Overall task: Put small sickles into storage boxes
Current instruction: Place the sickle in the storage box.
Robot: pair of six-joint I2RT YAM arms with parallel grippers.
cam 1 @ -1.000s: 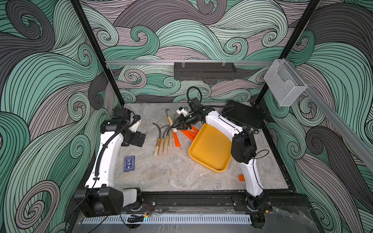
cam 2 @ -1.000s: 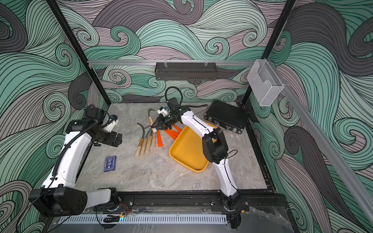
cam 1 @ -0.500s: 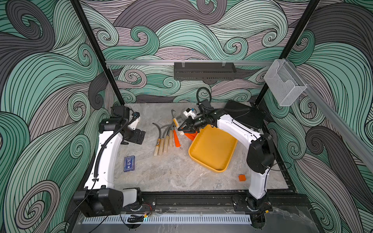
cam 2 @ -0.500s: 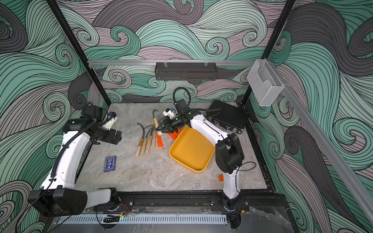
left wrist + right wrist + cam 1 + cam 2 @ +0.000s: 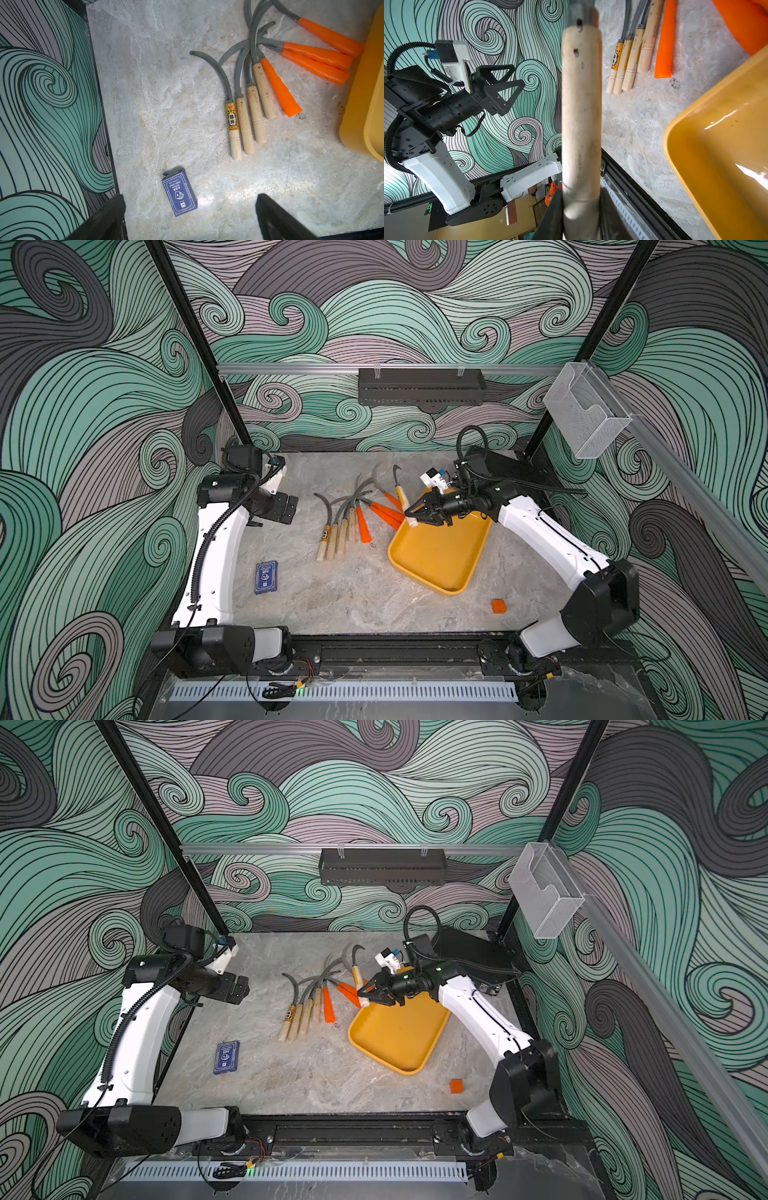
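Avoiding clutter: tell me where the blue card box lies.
In a top view the blue card box lies flat on the table, on the robot's left, beside the left arm and nearer the front than the wooden-handled sickles.

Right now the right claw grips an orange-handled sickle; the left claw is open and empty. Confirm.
Wrong handle: the right wrist view shows the sickle in the right claw has a pale wooden handle, not orange. The left claw is open and empty.

Five grey-bladed sickles with pale wooden handles, four grey-bladed sickles with tapered orange handles, one shallow yellow-orange plastic tray, one blue playing-card box, one small orange cube.
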